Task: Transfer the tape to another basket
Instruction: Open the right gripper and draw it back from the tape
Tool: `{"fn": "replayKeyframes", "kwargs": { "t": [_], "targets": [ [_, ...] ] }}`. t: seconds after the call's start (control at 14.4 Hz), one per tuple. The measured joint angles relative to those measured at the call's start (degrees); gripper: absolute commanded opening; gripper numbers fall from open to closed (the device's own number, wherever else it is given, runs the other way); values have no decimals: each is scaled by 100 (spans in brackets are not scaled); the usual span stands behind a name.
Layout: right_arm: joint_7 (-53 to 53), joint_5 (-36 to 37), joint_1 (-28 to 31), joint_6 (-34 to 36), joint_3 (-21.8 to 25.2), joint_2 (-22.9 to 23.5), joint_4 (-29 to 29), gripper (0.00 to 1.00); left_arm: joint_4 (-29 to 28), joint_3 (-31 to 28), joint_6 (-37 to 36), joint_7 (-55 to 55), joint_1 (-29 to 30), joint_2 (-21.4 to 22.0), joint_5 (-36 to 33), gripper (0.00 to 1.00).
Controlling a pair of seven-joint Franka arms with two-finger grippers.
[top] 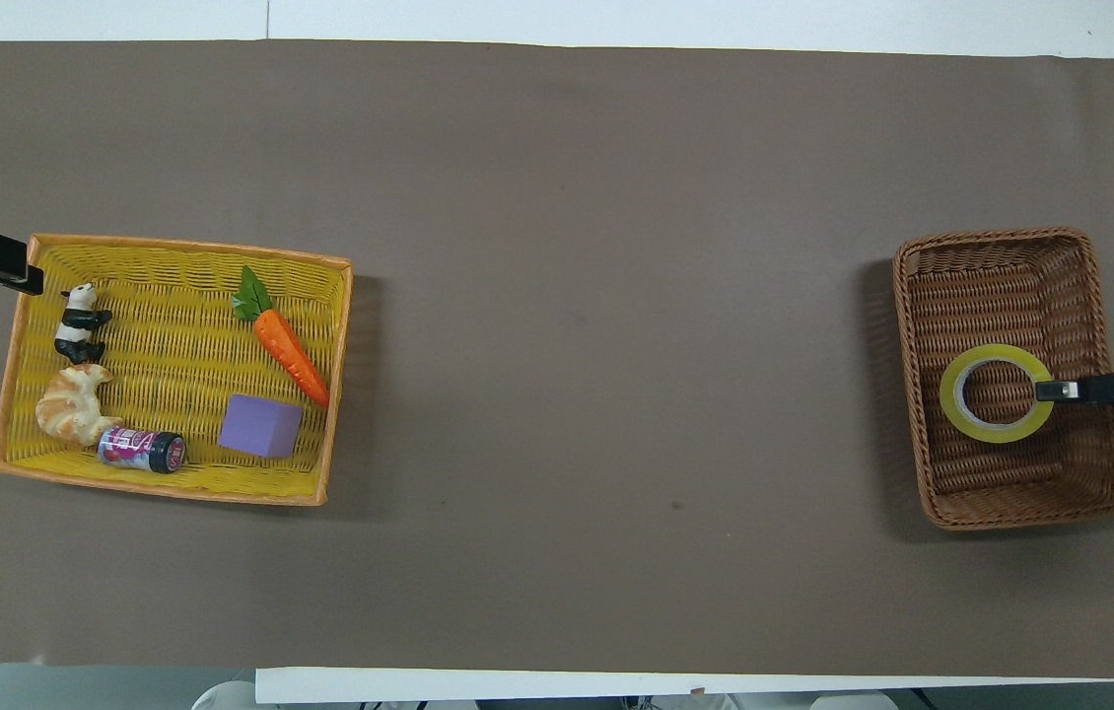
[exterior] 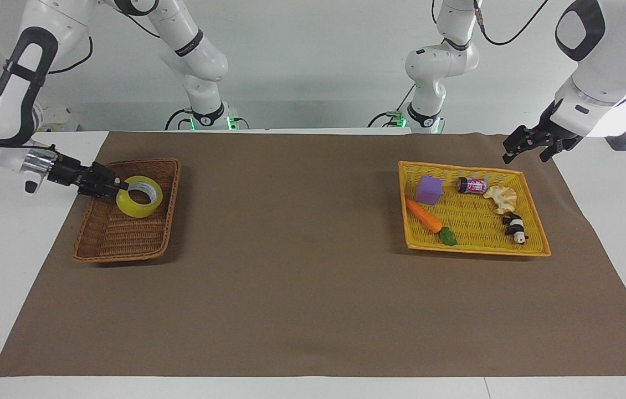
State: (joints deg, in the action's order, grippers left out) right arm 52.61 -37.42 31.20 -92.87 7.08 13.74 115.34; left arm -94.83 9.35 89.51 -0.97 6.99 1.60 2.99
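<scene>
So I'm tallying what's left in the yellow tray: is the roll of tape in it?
No, the tape sits inside the brown wicker basket, gripped by the right gripper, not in the yellow tray.

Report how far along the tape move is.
Done: the tape has left the yellow tray and is inside the wicker basket. In hand: the right gripper is shut on the roll's wall, low in the basket; I cannot tell whether the roll rests on the bottom. Left: let go and pull away. The left gripper waits, open, over the table beside the tray.
</scene>
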Motion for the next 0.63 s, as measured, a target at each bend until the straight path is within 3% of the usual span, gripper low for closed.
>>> {"fn": "replayKeyframes", "kwargs": {
  "t": [0.07,0.14,0.63],
  "targets": [
    [55,68,-1,-36,-5,0,23,76,0,0,0,0,0,0,0,100],
    [84,137,-4,-39,-23,-9,11,100,0,0,0,0,0,0,0,100],
    [14,1169,-291,-393,-64,-237,-450,100,0,0,-1,0,0,0,0,100]
  ]
}}
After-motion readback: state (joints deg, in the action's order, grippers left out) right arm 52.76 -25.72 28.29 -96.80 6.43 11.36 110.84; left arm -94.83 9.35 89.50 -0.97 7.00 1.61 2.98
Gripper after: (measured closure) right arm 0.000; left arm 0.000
